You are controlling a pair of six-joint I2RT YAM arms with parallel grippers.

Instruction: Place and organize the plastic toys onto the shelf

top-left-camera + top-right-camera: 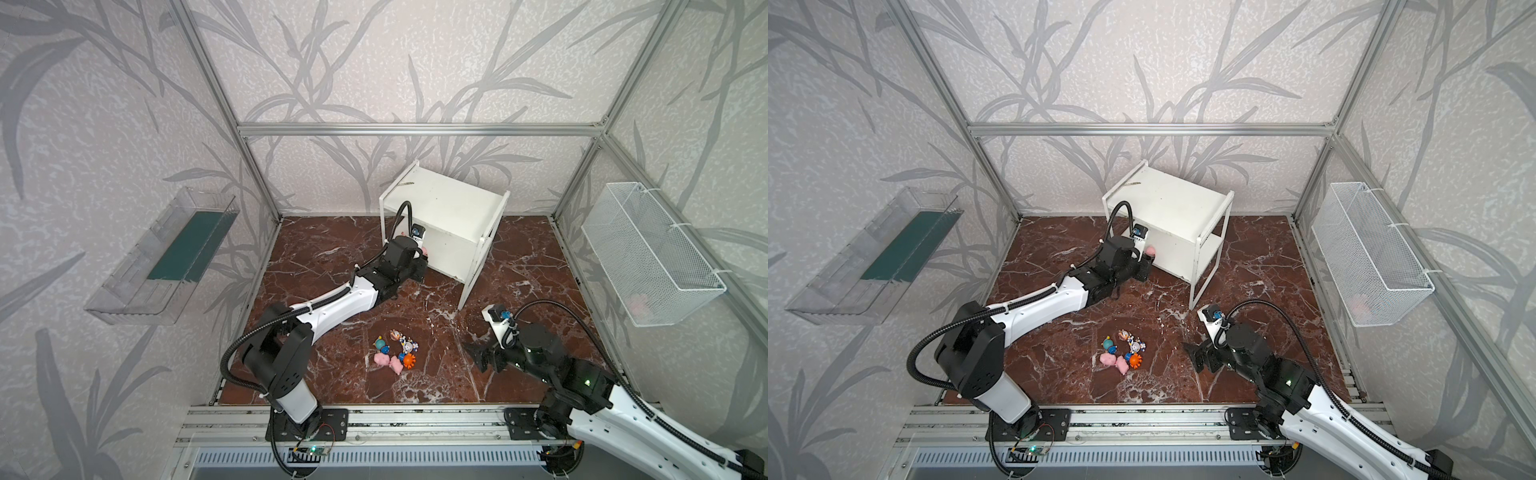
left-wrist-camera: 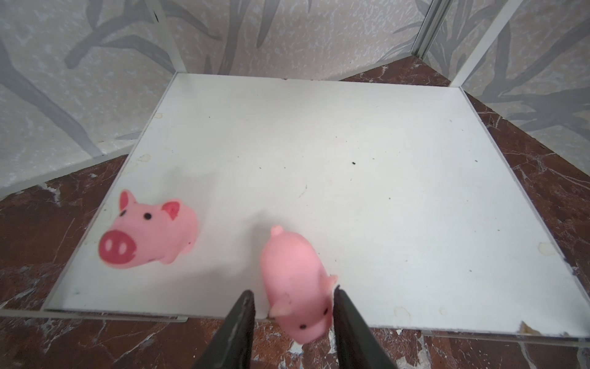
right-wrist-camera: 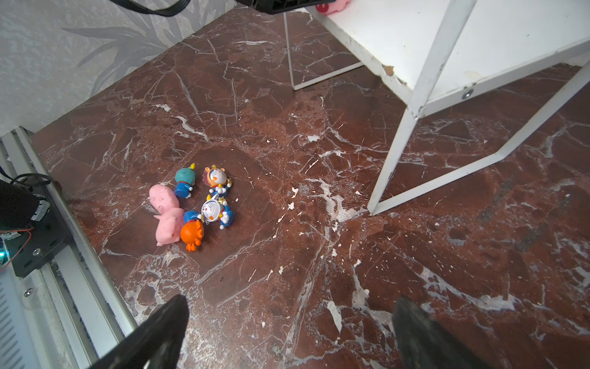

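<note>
Pale textured wallpaper [image 1: 415, 62] with grey leaf sprays covers all three walls, which are framed by aluminium struts [image 1: 419, 129]. The tabletop [image 1: 519, 257] is red-brown marble veined in white. It holds a white shelf unit near its far edge and flecked white toward the middle. A clear plastic tray [image 1: 162, 257] hangs on the left wall and a white wire mesh basket [image 1: 652, 253] on the right. The light is soft and even.

A robotics lab cell dressed as a room: aluminium frame [image 1: 415, 129] holding leaf-print wallpaper panels [image 1: 104, 124], marble-look floor [image 1: 332, 257], left arm [image 1: 332, 309] and right arm [image 1: 582, 380] bolted to a metal rail [image 1: 415, 419] at 6 o'clock
</note>
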